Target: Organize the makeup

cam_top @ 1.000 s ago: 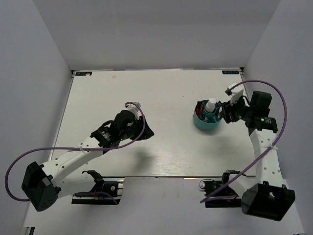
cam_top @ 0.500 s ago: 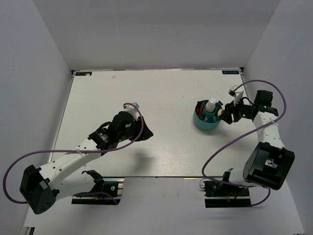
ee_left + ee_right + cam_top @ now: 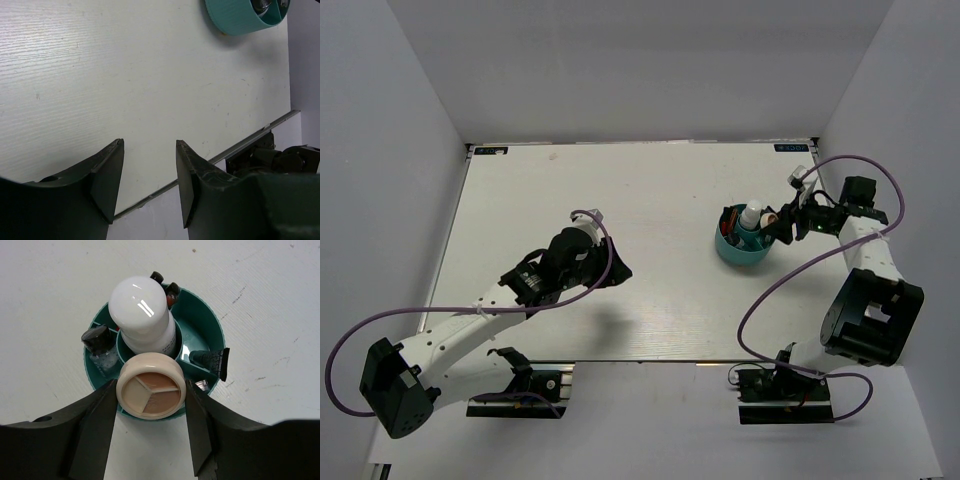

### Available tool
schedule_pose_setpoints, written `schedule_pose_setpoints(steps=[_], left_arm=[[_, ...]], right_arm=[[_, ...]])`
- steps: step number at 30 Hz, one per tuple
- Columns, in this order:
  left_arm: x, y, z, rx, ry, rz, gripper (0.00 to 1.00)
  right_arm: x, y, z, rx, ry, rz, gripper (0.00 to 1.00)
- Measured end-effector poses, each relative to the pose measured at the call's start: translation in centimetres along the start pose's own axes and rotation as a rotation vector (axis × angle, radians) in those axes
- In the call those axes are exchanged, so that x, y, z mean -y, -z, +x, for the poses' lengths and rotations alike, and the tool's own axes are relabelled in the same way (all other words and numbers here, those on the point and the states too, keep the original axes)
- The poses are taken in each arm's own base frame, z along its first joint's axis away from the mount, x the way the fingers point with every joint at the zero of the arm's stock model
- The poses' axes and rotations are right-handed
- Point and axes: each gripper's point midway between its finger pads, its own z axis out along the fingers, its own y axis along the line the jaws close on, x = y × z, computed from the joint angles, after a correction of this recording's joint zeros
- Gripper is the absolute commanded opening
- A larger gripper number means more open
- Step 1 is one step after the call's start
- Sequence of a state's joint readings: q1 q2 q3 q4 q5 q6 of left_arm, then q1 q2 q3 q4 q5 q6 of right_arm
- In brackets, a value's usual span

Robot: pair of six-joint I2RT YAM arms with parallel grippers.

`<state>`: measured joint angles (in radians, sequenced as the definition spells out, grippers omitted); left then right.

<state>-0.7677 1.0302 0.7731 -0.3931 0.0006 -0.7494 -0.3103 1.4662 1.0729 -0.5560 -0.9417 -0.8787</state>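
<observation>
- A white table [image 3: 650, 190] stands between plain grey walls, with both arm bases at its near edge.
- A teal cup [image 3: 200, 332] sits on the right part of the table.
- A white bottle [image 3: 142, 315] stands upright in the cup's middle well.
- Around the bottle, in the outer compartments, are a thin red-black pencil [image 3: 171, 294] on the left side, a short black tube [image 3: 212, 361] to the right and a small speckled jar [image 3: 100, 346] with a black cap to the left.
- The right gripper [image 3: 151, 390] clamps a round beige compact [image 3: 151, 395] between its two fingers, above the cup's right rim. I cannot tell whether the compact touches the cup.
- The left gripper [image 3: 149, 150] hangs over bare table left of centre, well apart from the cup, its jaws spread with nothing between them.
</observation>
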Motion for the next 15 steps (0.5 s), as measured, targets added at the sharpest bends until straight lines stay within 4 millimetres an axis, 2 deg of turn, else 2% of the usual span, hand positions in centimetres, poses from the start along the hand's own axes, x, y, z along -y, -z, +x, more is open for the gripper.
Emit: schedule_pose_setpoints(steps=[8,15], left_arm=[[-0.1,-0.1,0.1,-0.003,0.0,-0.006,0.56],[-0.2,-0.2,0.2,-0.008,0.0,-0.011,0.56]], right_arm=[[0.4,-0.5,-0.8,0.055,0.018,-0.018,0.0],[0.8,-1.1,-0.3,0.059,0.005,-0.029,0.0]])
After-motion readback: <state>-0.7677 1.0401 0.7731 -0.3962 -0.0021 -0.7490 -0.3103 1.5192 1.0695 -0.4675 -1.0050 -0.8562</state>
